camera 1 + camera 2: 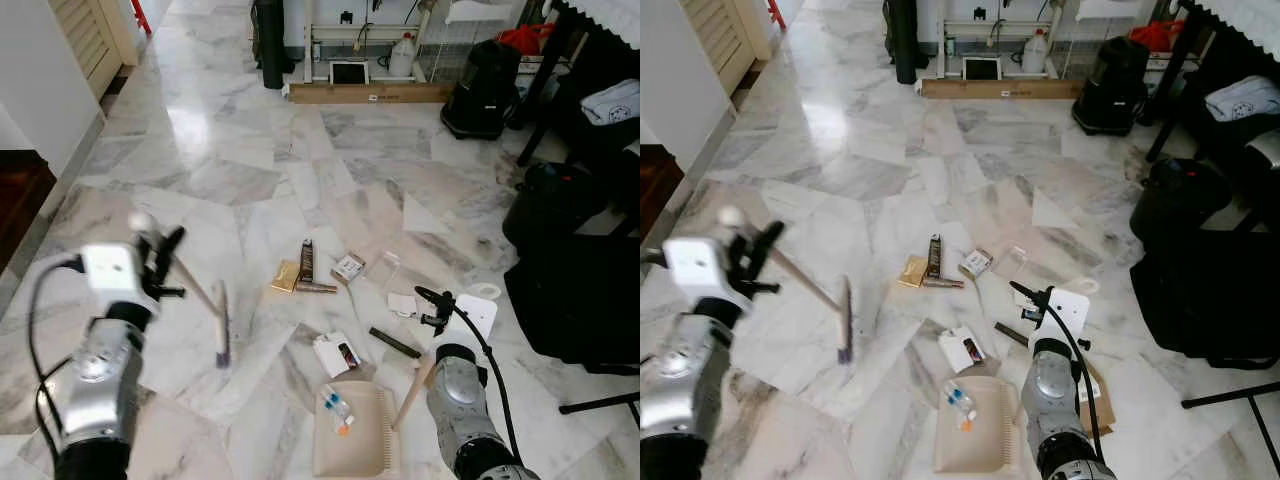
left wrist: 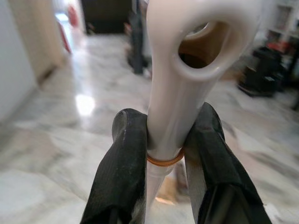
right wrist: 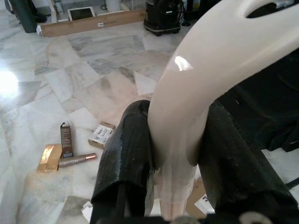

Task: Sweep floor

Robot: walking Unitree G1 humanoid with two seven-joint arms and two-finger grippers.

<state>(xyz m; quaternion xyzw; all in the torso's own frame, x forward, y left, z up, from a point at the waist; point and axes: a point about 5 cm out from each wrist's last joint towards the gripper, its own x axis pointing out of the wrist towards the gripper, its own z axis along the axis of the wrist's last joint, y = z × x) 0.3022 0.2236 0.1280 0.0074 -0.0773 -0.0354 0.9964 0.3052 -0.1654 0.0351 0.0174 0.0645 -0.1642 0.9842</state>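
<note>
Left eye view: marble floor (image 1: 250, 180) fills most of the frame, with litter scattered across its centre and lower middle
Left gripper: at the left of the frame, the left gripper (image 1: 163, 262) pinches the pale end of the brush handle (image 2: 174, 93); in the left wrist view both black fingers (image 2: 122, 163) press on either side of it, just above an orange band
Brush: the brush (image 1: 221, 322) slants down to the right from that gripper, its head resting on or just above the floor left of the litter; contact cannot be told
Right gripper: at the lower right, the right gripper (image 3: 170, 154) is clamped around the cream dustpan handle (image 3: 219, 60), its fingers (image 3: 126, 158) pressed against both sides
Dustpan: the beige dustpan (image 1: 355, 435) lies flat at the bottom centre, with a small clear bottle (image 1: 336, 405) with blue and orange parts lying in it near its upper left corner
Litter: a gold packet (image 1: 285, 275), a dark upright box (image 1: 307, 259) and a bronze tube (image 1: 315, 288) sit together just above centre; a small printed box (image 1: 349, 266) lies to their right; a white packet (image 1: 335, 353) lies just above the dustpan; a black stick (image 1: 394, 342) lies to its right
Background: a long cardboard box (image 1: 368, 93) lies at the top centre, a black vacuum cleaner (image 1: 482, 90) to its right, dark bags (image 1: 575, 290) along the right edge
</note>
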